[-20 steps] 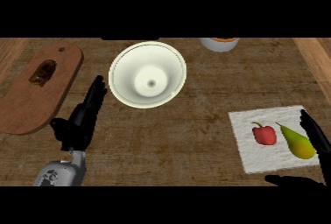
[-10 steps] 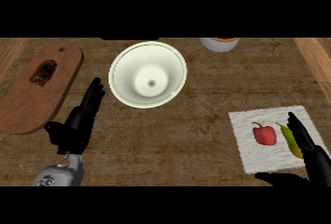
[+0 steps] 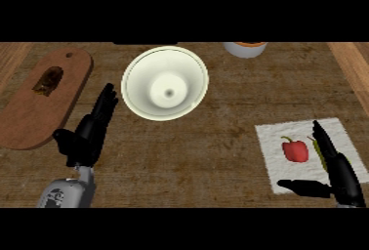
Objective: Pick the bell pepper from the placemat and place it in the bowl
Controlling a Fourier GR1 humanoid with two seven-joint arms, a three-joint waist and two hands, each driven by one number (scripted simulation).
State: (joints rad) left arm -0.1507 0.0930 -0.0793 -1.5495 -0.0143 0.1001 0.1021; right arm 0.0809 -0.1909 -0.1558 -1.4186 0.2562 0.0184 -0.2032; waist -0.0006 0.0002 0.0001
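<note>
On the white cloth placemat at the counter's right, the small red bell pepper is lying just left of the black right hand, whose fingers are spread with the thumb out. That hand should be closing around the pepper alone, avoiding what seems a yellow-green fruit half hidden beneath it, before carrying it to the cream round bowl. Glossy and lobed, the pepper is showing a dark stem.

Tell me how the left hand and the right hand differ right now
The left hand lies over bare counter between the cutting board and the bowl, near nothing to pick. The right hand is over the placemat, just right of the bell pepper, thumb spread towards the view's left. The right hand partly covers a yellow-green item; the left covers nothing. Both are black, open, fingers straight, holding nothing.
</note>
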